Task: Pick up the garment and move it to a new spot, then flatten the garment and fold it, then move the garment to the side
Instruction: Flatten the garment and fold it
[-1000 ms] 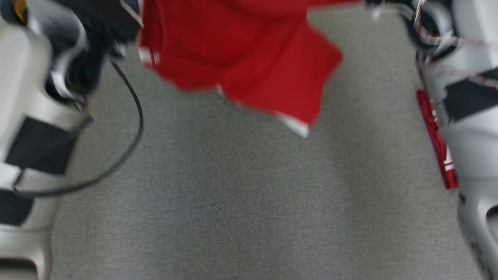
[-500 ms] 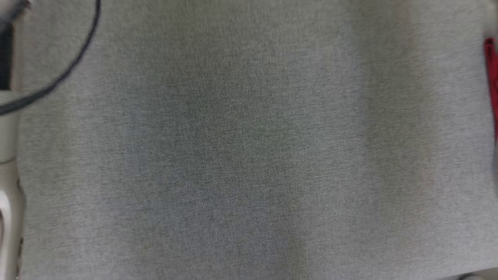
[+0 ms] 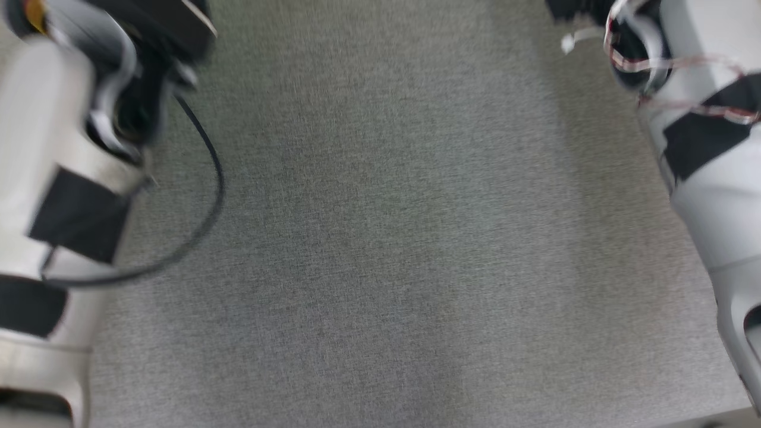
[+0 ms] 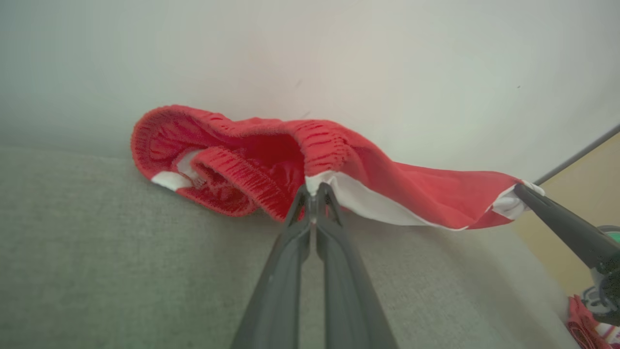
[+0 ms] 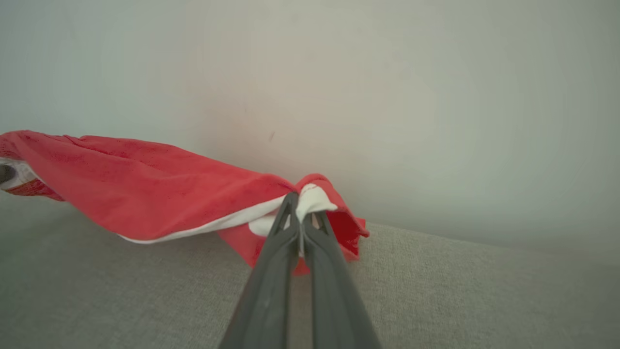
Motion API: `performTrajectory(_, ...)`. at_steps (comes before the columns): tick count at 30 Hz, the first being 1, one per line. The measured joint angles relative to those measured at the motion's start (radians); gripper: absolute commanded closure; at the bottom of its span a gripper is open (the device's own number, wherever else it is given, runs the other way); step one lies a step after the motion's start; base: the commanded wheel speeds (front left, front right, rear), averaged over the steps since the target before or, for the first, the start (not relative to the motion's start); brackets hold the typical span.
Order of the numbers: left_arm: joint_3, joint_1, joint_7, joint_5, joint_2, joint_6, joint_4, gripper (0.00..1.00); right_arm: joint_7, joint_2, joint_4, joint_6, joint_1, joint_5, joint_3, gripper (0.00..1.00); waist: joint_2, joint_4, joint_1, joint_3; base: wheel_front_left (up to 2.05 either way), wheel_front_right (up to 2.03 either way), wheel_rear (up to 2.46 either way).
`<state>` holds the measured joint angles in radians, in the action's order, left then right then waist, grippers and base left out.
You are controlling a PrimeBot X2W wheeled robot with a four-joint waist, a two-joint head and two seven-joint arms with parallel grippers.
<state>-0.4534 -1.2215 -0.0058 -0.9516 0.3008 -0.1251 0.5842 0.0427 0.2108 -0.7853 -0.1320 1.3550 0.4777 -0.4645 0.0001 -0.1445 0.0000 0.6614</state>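
The garment (image 4: 387, 189) is red with white trim and a ribbed waistband. It hangs stretched above the grey padded surface (image 3: 386, 238), in front of a pale wall. My left gripper (image 4: 314, 191) is shut on its white-edged hem beside the waistband. My right gripper (image 5: 299, 203) is shut on another white-trimmed corner. The garment (image 5: 145, 189) sags between the two grips, and the right gripper's fingers (image 4: 533, 198) pinch the far corner in the left wrist view. In the head view, the left forearm (image 3: 59, 178) and right forearm (image 3: 707, 148) flank the surface.
A black cable (image 3: 208, 196) loops off the left arm over the surface. The left wrist view has a yellowish floor (image 4: 591, 203) past the surface's right edge and another red and white cloth (image 4: 581, 320) at the lower right corner. The pale wall (image 5: 387, 97) is close behind.
The head camera swung away and back. The red garment that hung at the top of the head view a second ago is out of it now. Both forearms stand about as before.
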Motion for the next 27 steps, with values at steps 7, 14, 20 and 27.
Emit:
performTrajectory(7, -0.081, 0.191, 0.063, -0.102, 0.023, -0.004, -0.040, 1.00, -0.182, 0.095, 0.096, 0.000, -0.192, 0.109, -0.110, 1.00, -0.0002, 0.008, -0.0001, -0.116, 0.00, 0.00, 0.00)
performTrajectory(14, -0.151, 0.398, 0.078, -0.145, 0.046, -0.004, -0.057, 1.00, -0.364, 0.188, 0.243, 0.000, -0.422, 0.210, -0.186, 1.00, -0.0002, 0.019, -0.0003, -0.253, 0.00, 0.00, 0.00)
performTrajectory(20, -0.251, 0.544, 0.046, -0.060, 0.089, -0.003, -0.091, 1.00, -0.539, 0.290, 0.403, 0.000, -0.625, 0.275, -0.203, 1.00, -0.0003, 0.029, -0.0004, -0.372, 0.00, 0.00, 0.00)
performTrajectory(27, -0.317, 0.691, 0.038, -0.019, 0.106, 0.040, -0.135, 1.00, -0.710, 0.362, 0.569, 0.000, -0.837, 0.314, -0.144, 1.00, -0.0004, 0.040, -0.0005, -0.479, 0.00, 0.00, 0.00)
